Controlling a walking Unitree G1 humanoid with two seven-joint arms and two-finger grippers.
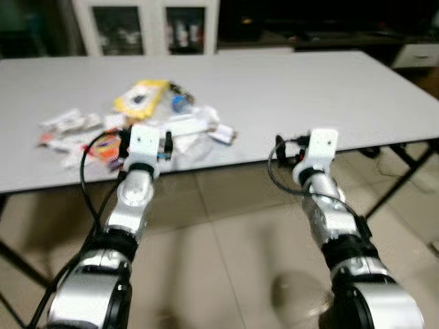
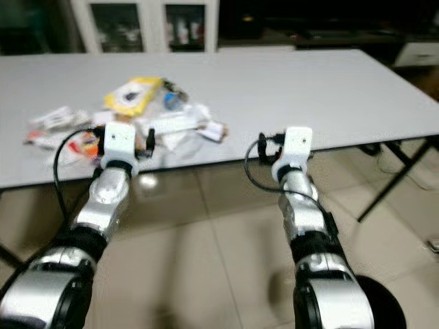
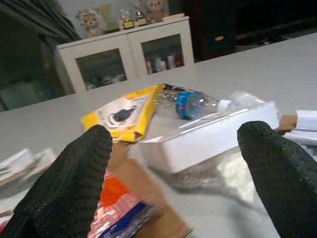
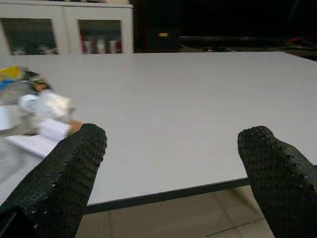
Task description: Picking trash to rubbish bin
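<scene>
A pile of trash lies on the left part of the grey table (image 1: 288, 89): a yellow package (image 1: 140, 96), a crushed clear bottle with a blue label (image 3: 190, 101), a long white box (image 3: 208, 136), an orange wrapper (image 3: 116, 206) and several white wrappers (image 1: 68, 123). My left gripper (image 1: 145, 147) is at the table's front edge, right at the pile. It is open, its fingers (image 3: 64, 188) spread in the air above the pile's front and touching nothing. My right gripper (image 1: 319, 147) is open too, at the front edge before bare tabletop, well right of the pile.
A white cabinet with glass doors (image 1: 147, 27) stands behind the table. Black table legs (image 1: 405, 171) slant down at the right. Tiled floor (image 1: 226, 240) lies under my arms. A dark round shape (image 2: 381, 301) sits on the floor by my right arm.
</scene>
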